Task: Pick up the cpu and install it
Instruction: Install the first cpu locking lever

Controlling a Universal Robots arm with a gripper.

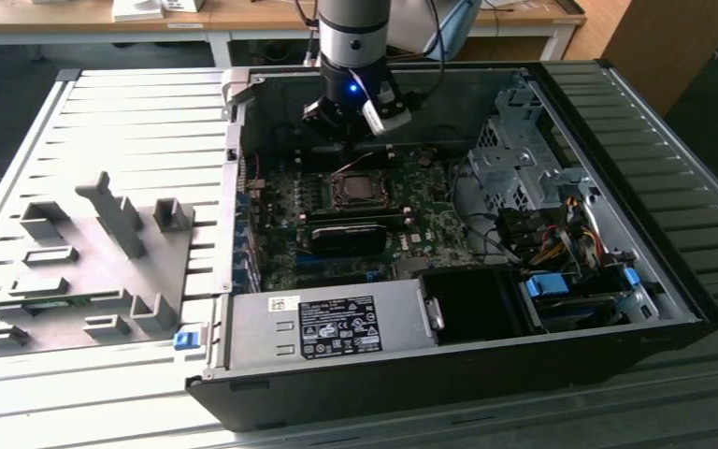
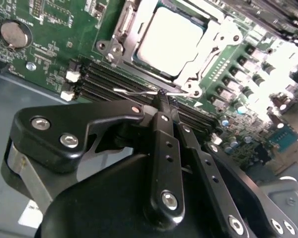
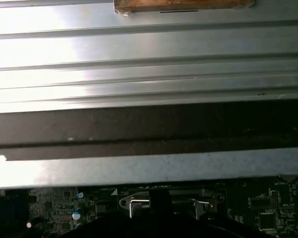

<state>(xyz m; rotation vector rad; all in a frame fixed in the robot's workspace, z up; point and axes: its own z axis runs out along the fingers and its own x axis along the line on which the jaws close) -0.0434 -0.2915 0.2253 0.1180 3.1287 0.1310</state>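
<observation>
An open computer case (image 1: 658, 309) lies on its side on a ribbed metal table (image 1: 135, 122), its green motherboard (image 1: 434, 238) facing up. The robot arm reaches down into the case, and its gripper (image 1: 349, 131) hangs over the far part of the board, just beyond the socket (image 1: 359, 190).

In the second wrist view the gripper (image 2: 165, 101) has its two dark fingers (image 2: 165, 144) pressed together with nothing between them. Their tips sit near a thin wire lever (image 2: 139, 92) that runs along the socket's edge, beside the dark memory slots (image 2: 104, 84); whether they touch the lever cannot be told from here.

The cpu (image 2: 170, 39) lies flat inside the socket (image 2: 120, 27), its pale metal top showing through the metal frame around it. It seems already seated, though glare washes out its edges.

Judging from this, the work now concerns the socket's latch rather than the chip. Doing it well would mean keeping the closed fingertips low against the lever and clear of the cpu's top and the memory slots beside it.

A grey plastic fixture (image 1: 85, 262) rests on the table outside the case, well apart from the socket.
</observation>
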